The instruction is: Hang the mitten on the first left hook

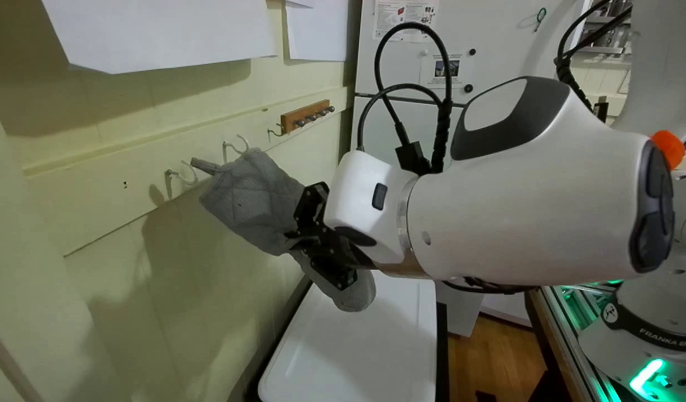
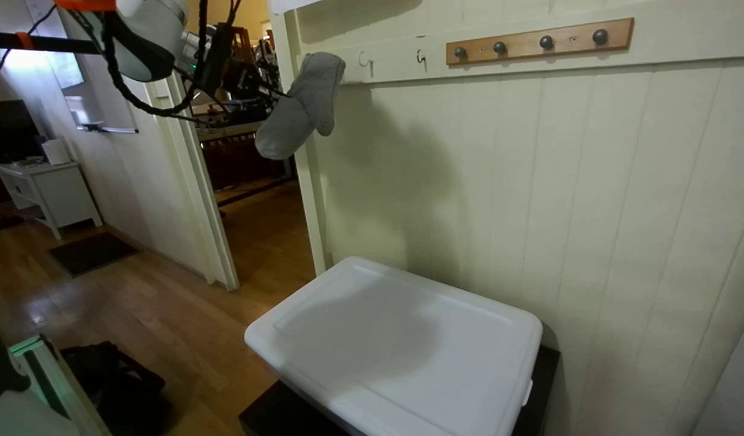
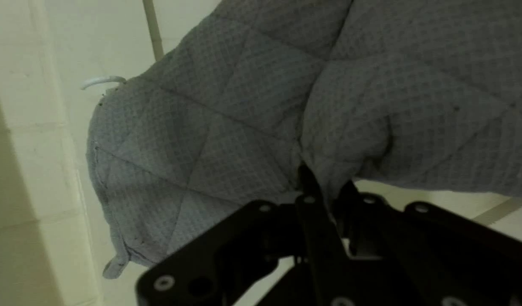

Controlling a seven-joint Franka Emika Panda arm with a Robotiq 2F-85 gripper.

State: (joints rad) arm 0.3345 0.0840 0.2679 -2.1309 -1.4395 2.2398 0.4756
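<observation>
Wrist view: the fingers [image 3: 311, 187] are pressed together on a fold of the mitten [image 3: 227, 106], mid-length; the loop [image 3: 115, 267] is left free past the cuff [image 3: 112, 178]. In an exterior view: long axis is slanted up from the fingers toward the wall [image 1: 114, 139]; loop just beside the first left hook [image 1: 181, 177], contact not to be told; threading seems yet to be done. In an exterior view: that hook is apparently hidden by the mitten [image 2: 305, 103].

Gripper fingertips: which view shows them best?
The wrist view: both fingertips of the gripper are up close, pinching a fold of the mitten. In the second exterior view the gripper is smaller and dark, its fingertips hard to make out.
</observation>
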